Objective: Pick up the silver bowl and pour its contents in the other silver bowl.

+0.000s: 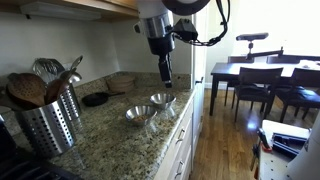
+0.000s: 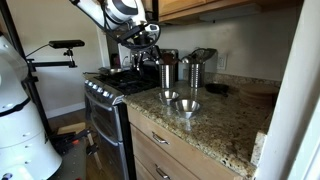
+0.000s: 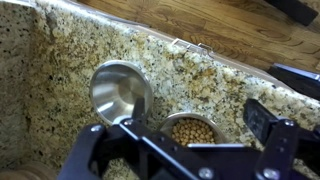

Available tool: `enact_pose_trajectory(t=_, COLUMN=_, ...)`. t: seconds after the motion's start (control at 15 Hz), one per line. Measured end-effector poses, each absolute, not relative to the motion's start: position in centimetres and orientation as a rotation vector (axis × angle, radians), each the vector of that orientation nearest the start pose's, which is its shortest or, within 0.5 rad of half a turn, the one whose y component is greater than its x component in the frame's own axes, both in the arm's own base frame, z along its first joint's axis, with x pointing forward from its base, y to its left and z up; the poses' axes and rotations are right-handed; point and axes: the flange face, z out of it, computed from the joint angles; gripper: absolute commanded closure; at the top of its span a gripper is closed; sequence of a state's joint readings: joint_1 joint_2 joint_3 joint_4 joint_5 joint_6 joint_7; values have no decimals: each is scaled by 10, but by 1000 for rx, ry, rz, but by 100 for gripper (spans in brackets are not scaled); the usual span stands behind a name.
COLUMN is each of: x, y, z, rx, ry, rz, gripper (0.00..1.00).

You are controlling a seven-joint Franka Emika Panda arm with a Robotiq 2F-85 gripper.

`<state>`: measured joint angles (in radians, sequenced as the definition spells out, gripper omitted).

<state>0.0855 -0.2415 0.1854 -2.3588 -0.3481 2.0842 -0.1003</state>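
In the wrist view a small silver bowl (image 3: 192, 131) filled with small tan round pieces sits on the speckled granite counter (image 3: 60, 60). The other silver bowl (image 3: 120, 90), empty and shiny, stands just beside it. My gripper (image 3: 195, 118) hangs open above the filled bowl, which lies between the two dark fingers (image 3: 262, 118); nothing is held. In both exterior views the two bowls (image 1: 162, 100) (image 2: 186, 106) stand side by side near the counter's front edge, and in the second I cannot tell which one is filled. The gripper (image 1: 166, 80) (image 2: 150, 48) hovers above them.
A tall perforated steel utensil holder (image 1: 50, 125) with wooden spoons stands on the counter. A flat black dish (image 1: 95, 99) lies near the wall. Two steel holders (image 2: 167, 72) stand by the stove (image 2: 105, 95). The counter edge (image 3: 190, 45) drops to a wooden floor.
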Motion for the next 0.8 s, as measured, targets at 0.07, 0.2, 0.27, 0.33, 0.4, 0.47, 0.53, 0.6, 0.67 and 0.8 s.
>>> enact_pose_trajectory(t=0.07, x=453, y=115, z=420, rx=-3353, ry=-960, rz=24, gripper=0)
enact_pose_trajectory(t=0.2, x=462, y=126, z=415, rx=-3339, ry=-999, rz=23, gripper=0)
enact_pose_trajectory(t=0.27, x=469, y=133, z=410, rx=-3328, ry=-1026, rz=21, gripper=0)
enact_pose_trajectory(t=0.33, x=471, y=135, z=408, rx=-3324, ry=-1034, rz=23, gripper=0)
enact_pose_trajectory(t=0.4, x=475, y=139, z=405, rx=-3317, ry=-1048, rz=20, gripper=0)
enact_pose_trajectory(t=0.47, x=479, y=143, z=401, rx=-3310, ry=-1063, rz=19, gripper=0)
enact_pose_trajectory(t=0.53, x=483, y=146, z=397, rx=-3303, ry=-1075, rz=17, gripper=0)
enact_pose_trajectory(t=0.6, x=487, y=149, z=393, rx=-3295, ry=-1087, rz=13, gripper=0)
enact_pose_trajectory(t=0.67, x=493, y=153, z=389, rx=-3288, ry=-1099, rz=7, gripper=0)
enact_pose_trajectory(t=0.8, x=503, y=160, z=383, rx=-3274, ry=-1119, rz=-2, gripper=0)
